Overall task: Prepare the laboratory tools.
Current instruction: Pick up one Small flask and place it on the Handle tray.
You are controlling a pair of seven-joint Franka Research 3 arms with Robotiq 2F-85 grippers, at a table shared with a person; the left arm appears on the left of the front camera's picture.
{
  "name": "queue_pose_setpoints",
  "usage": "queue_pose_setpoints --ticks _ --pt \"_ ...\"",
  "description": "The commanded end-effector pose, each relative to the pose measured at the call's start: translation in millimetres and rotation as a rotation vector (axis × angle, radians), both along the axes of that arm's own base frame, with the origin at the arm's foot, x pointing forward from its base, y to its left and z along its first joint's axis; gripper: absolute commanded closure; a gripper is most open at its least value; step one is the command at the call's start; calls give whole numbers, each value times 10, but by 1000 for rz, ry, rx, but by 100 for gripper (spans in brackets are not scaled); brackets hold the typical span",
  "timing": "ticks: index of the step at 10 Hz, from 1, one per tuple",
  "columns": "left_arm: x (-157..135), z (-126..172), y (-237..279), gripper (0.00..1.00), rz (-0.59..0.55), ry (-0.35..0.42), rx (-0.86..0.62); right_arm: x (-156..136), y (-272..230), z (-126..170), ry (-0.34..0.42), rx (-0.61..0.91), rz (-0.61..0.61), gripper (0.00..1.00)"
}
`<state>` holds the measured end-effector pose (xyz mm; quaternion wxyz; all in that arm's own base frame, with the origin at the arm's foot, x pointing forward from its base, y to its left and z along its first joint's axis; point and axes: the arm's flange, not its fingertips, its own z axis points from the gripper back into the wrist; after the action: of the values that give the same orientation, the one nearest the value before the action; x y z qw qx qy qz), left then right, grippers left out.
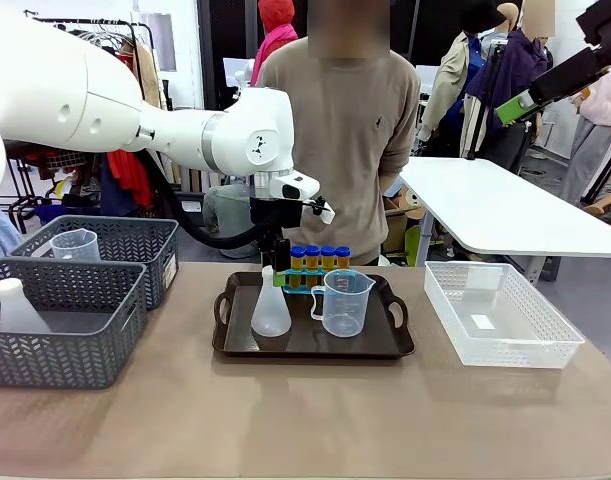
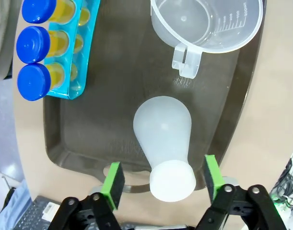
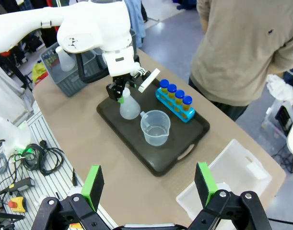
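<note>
Step in hand, as I judge it: letting go of the flask [image 2: 163, 132] on the tray [image 2: 112, 96] and lifting clear. To do it well, the left gripper [image 2: 164, 179] should be rising straight up along the flask's neck, with both pads kept off the mouth, so the flask is not tipped toward the beaker [image 2: 206, 26].

The flask is standing upright at the tray's left part, near the edge toward the robot. The beaker is sitting just beside it, toward the tray's middle, handle turned to the flask. The rack [image 1: 316, 277], with its four blue-capped tubes [image 1: 320, 257], is standing along the tray's far edge.

Left gripper: jaws are standing spread, one green pad [image 2: 113, 179] on each side of the flask's mouth, with a visible gap on both sides. It is holding nothing.

Right gripper [image 3: 149, 186]: hovering high, well apart from the tray, jaws wide, empty.
</note>
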<state>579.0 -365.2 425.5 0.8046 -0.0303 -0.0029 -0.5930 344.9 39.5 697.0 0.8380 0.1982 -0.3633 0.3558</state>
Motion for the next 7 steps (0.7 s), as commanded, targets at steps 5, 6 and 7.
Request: queue_pose_setpoints --ticks 5,6,7 --pt "-132 331 108 0 58 10 -17 0 -1 3 -1 6 6 0" --pt "-157 415 140 0 67 14 -32 0 -1 3 -1 6 6 0" --pt "-189 511 183 0 74 10 -42 0 -1 3 -1 6 6 0"
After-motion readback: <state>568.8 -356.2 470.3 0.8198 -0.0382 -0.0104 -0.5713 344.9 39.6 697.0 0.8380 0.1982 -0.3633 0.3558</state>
